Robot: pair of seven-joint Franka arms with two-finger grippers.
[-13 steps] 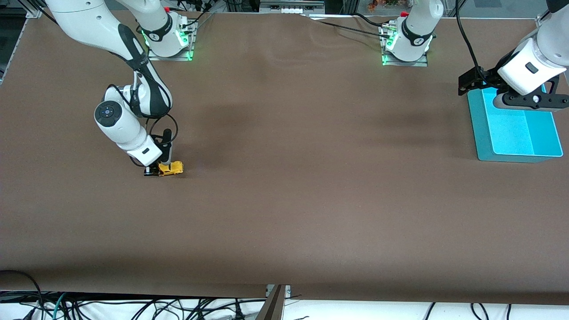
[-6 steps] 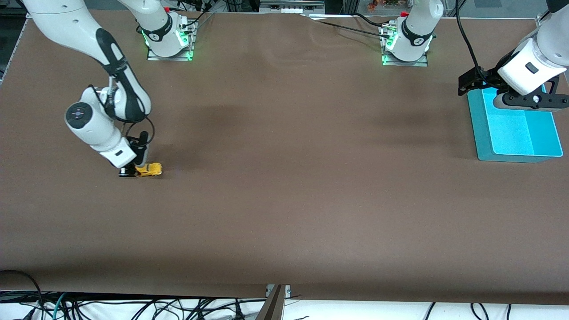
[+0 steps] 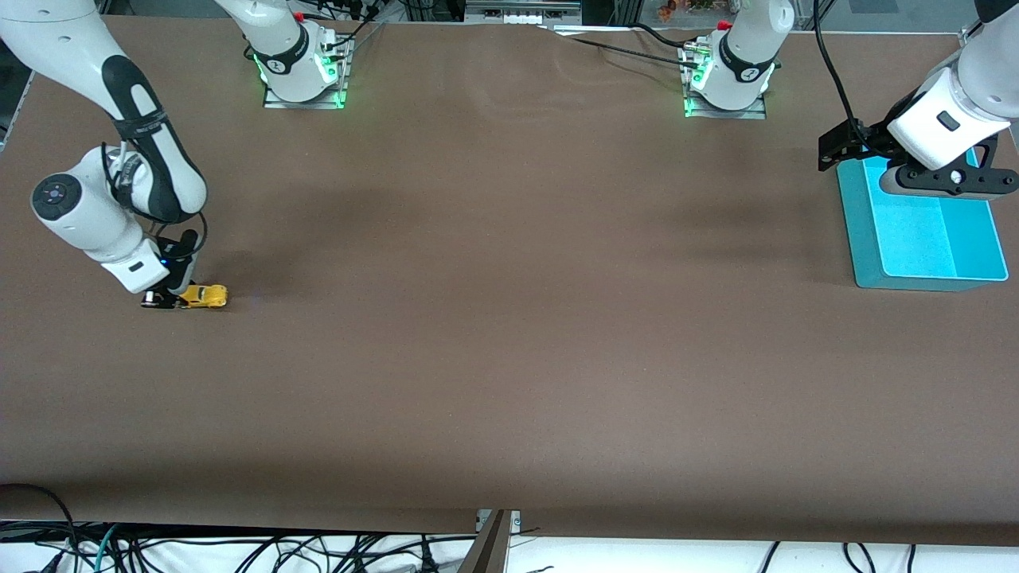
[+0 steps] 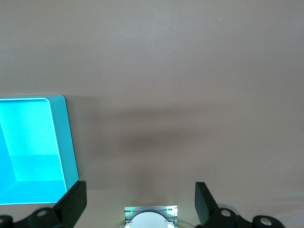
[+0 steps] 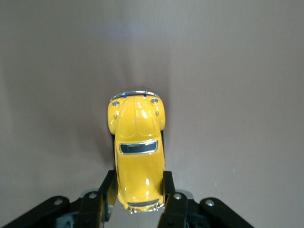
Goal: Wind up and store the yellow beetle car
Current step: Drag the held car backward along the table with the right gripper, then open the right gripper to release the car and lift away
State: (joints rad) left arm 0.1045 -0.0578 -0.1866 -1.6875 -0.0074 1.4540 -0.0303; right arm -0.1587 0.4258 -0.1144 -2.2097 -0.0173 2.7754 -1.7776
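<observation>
Right gripper (image 3: pixel 171 298) pinches the yellow beetle car (image 3: pixel 203 297) on the brown table (image 3: pixel 509 358); left gripper (image 3: pixel 927 171), fingers spread, hangs over a blue tray (image 3: pixel 923 231).

White arms (image 3: pixel 87 60) with black joints (green-lit bases (image 3: pixel 302 83)), black cables.

A robotics lab: bolted arm bases (image 3: pixel 301 60), loose cables (image 3: pixel 239 549).

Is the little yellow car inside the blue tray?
No, the yellow car sits on the brown table, held by the right hand, away from the blue tray.
</observation>
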